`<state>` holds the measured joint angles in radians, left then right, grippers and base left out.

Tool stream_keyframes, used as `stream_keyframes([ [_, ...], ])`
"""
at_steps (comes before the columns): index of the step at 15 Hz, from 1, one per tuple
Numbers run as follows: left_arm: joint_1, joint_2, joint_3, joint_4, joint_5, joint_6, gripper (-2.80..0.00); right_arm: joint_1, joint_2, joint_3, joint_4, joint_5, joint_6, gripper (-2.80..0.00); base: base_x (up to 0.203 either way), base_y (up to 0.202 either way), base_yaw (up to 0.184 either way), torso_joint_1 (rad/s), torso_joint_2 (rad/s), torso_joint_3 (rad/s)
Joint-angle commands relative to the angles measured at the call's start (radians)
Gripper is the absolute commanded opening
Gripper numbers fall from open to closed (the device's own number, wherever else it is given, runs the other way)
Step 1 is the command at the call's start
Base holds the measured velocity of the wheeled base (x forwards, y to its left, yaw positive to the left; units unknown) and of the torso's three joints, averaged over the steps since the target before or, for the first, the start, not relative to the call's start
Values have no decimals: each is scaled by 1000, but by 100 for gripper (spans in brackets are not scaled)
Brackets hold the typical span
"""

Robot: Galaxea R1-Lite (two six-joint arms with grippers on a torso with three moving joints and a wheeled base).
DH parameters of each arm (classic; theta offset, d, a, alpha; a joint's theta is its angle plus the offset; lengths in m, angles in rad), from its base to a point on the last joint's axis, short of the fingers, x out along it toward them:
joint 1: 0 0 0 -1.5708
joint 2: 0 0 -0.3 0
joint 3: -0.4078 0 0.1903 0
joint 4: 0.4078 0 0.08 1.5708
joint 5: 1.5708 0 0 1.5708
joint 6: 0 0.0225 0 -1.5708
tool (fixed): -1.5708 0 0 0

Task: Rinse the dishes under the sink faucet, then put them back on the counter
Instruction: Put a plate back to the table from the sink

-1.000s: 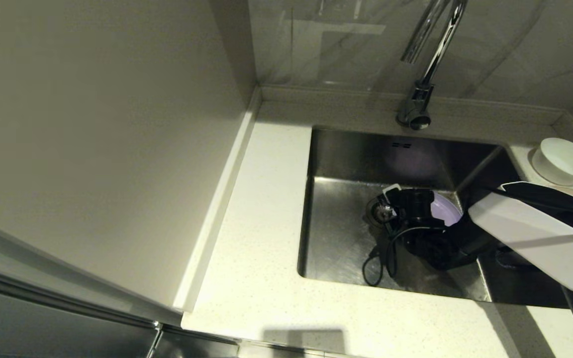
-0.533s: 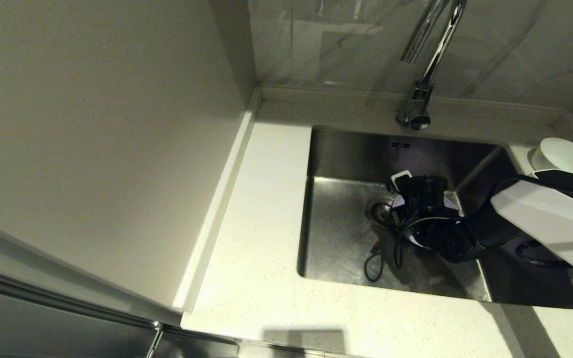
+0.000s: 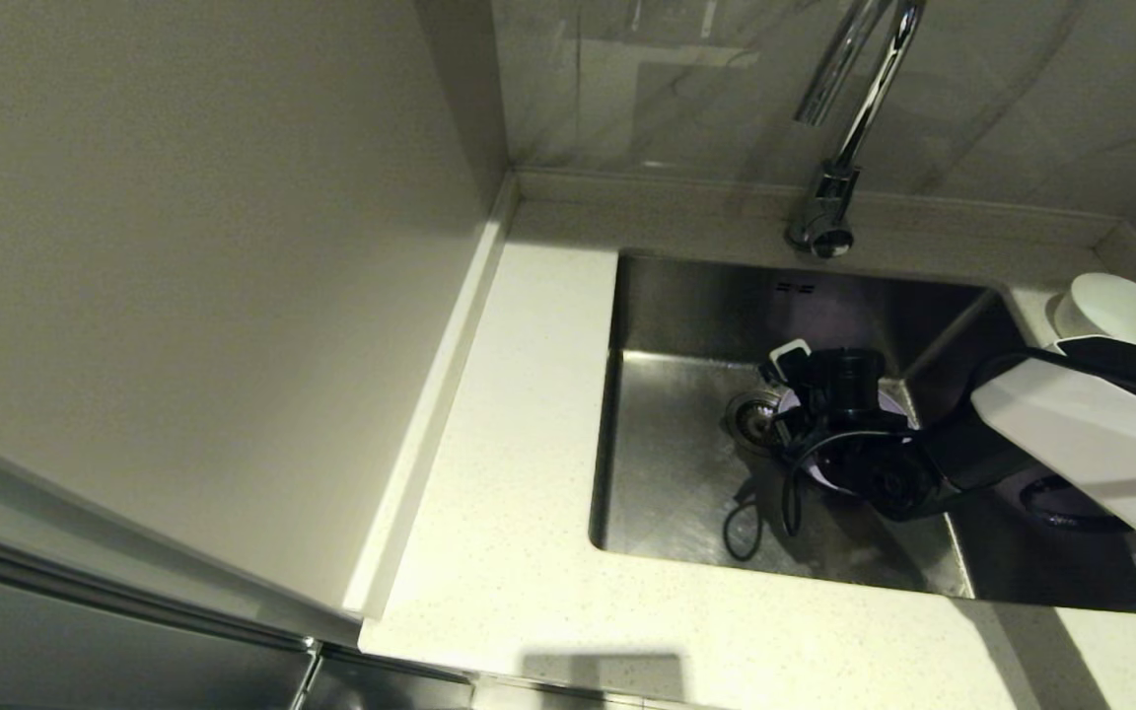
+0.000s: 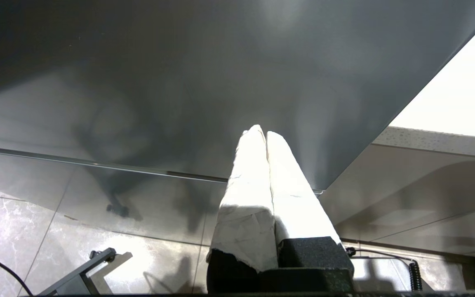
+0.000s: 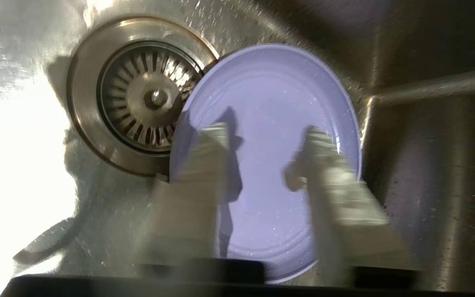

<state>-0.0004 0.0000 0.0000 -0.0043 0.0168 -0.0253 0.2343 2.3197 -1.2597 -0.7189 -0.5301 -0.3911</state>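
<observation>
The lavender plate (image 5: 270, 82) lies flat on the floor of the steel sink (image 3: 676, 473), its rim over the edge of the round drain strainer (image 5: 138, 95). My right gripper (image 5: 267, 132) hangs open just above the plate, one finger to each side of its middle, gripping nothing. In the head view that gripper (image 3: 793, 394) covers most of the plate (image 3: 890, 404). The white bowl (image 3: 1120, 311) stands on the counter (image 3: 519, 493) at the back right. The chrome faucet (image 3: 839, 128) rises behind the sink. The beige plate is out of view. My left gripper (image 4: 262, 134) is shut and parked low, out of the head view.
A tall pale wall panel (image 3: 183, 247) bounds the counter on the left. The sink's right wall (image 3: 953, 345) stands close to the plate. A black cable loop (image 3: 741, 523) hangs from the right wrist over the sink floor.
Over the last second my right arm rose and shifted toward the sink's back wall. The plate now shows less beside the gripper. In the last half second little has moved.
</observation>
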Motion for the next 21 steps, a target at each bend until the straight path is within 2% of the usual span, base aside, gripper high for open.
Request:
stream_keyframes([
  [1,0,-3,0,0,0,0,-280,0,25,-22,14,-2,-1,0,0,0,0,0,0,0],
  [5,0,-3,0,0,0,-1,-280,-1,74,-105,30,18,30,0,0,0,0,0,0,0],
  [10,0,-3,0,0,0,1,-280,-4,108,-125,33,21,31,0,0,0,0,0,0,0],
  [18,0,-3,0,0,0,-1,-280,-19,199,-242,35,19,29,0,0,0,0,0,0,0],
  [21,0,-5,0,0,0,-1,-280,-41,228,-294,85,16,29,0,0,0,0,0,0,0],
])
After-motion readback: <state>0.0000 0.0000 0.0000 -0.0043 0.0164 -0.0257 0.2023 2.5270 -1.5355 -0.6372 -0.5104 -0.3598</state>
